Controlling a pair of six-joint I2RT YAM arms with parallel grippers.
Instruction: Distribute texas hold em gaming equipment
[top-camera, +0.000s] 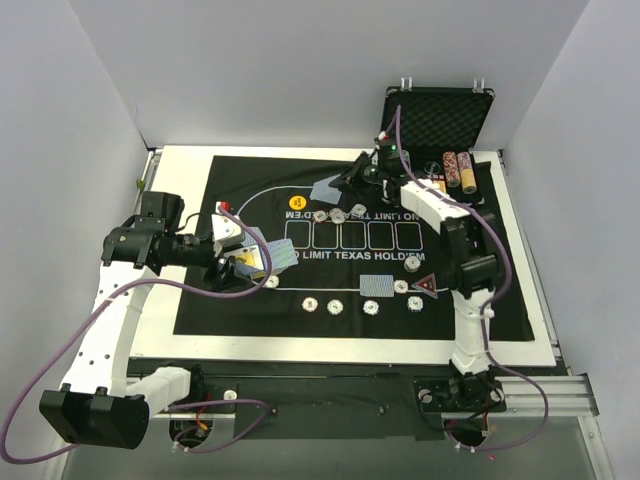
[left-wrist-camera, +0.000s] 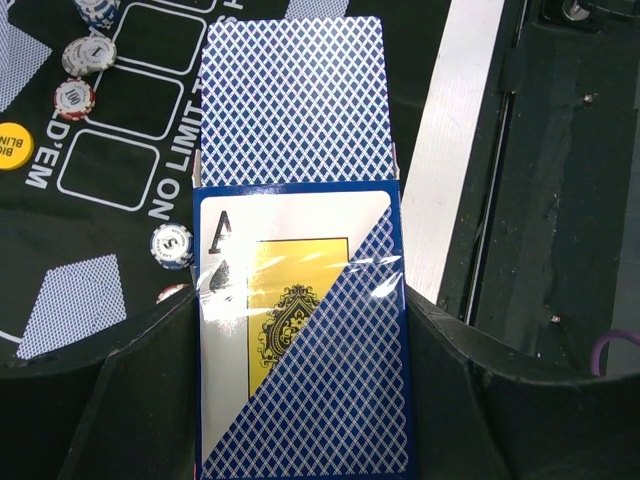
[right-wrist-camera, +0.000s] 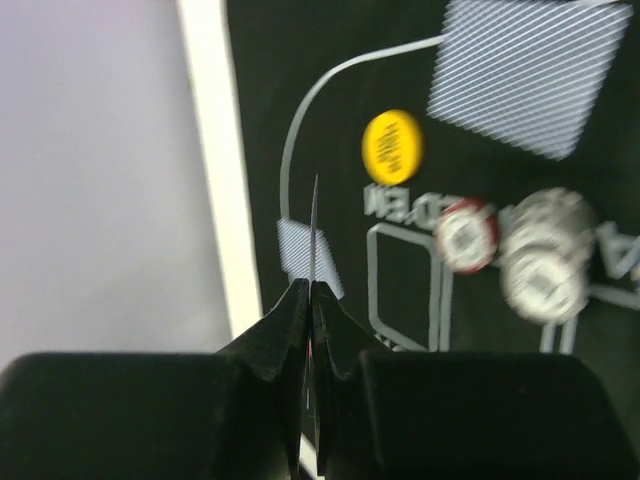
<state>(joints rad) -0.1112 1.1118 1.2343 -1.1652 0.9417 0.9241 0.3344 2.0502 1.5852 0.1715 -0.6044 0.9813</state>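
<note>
My left gripper (top-camera: 236, 262) (left-wrist-camera: 300, 400) is shut on a blue card box (left-wrist-camera: 300, 340) over the mat's left end. A blue-backed playing card (left-wrist-camera: 293, 100) sticks out of the box top. My right gripper (top-camera: 362, 176) (right-wrist-camera: 310, 287) is shut on a single playing card (right-wrist-camera: 315, 225), seen edge-on, above the far side of the felt mat (top-camera: 250, 300). Below it lie a yellow button disc (right-wrist-camera: 392, 146) (top-camera: 297, 203), a face-down card (right-wrist-camera: 520, 70) (top-camera: 325, 190) and poker chips (right-wrist-camera: 467, 235) (top-camera: 338, 215). Another face-down card (top-camera: 378, 287) and several chips (top-camera: 336, 305) lie along the near side.
The black foam-lined case (top-camera: 437, 118) stands open at the back right. Beside it lie stacked rows of chips (top-camera: 458, 170). A red triangle marker (top-camera: 427, 287) lies on the mat's near right. White table border (top-camera: 350, 350) surrounds the mat.
</note>
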